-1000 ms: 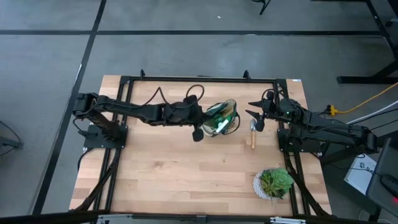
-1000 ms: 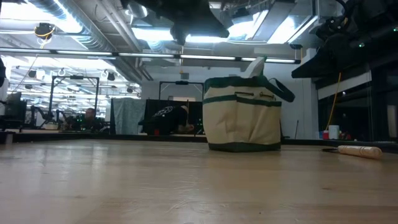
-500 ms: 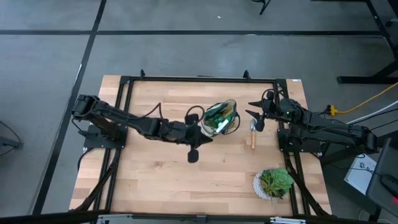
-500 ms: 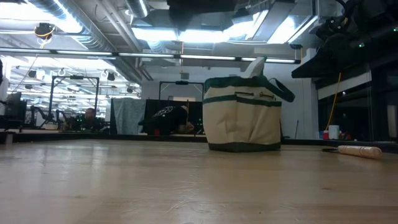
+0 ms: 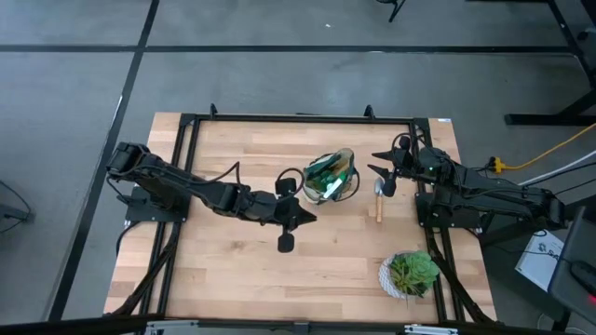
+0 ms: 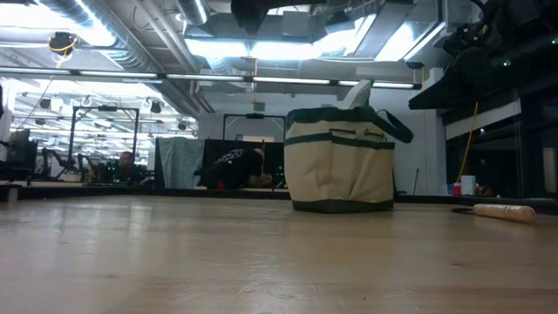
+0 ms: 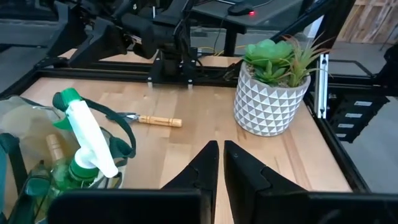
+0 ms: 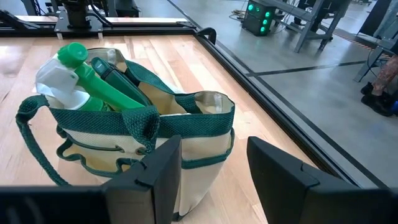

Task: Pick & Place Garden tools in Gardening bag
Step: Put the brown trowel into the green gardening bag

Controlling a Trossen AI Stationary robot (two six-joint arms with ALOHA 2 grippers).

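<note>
The beige gardening bag (image 5: pixel 331 177) with green trim stands upright at the table's middle. From it stick a green spray bottle (image 7: pixel 87 140), a wooden handle (image 7: pixel 55 146) and a dark green tool (image 8: pixel 118 81). One wooden-handled tool (image 5: pixel 378 202) lies flat on the table to the bag's right. My left gripper (image 5: pixel 302 216) hovers shut beside the bag's near left side, with nothing in it. My right gripper (image 5: pixel 382 175) waits open at the bag's right, above the lying tool's metal end, its fingers (image 8: pixel 163 169) facing the bag.
A green plant in a white patterned pot (image 5: pixel 410 274) stands at the near right corner. A black frame (image 5: pixel 298 119) runs around the tabletop. Bare wood lies left of the bag and along the near edge.
My left arm has swung away from the top of the bag toward the table's near edge and a little left, staying at about the same height. The bag and the lying tool have kept their places.
</note>
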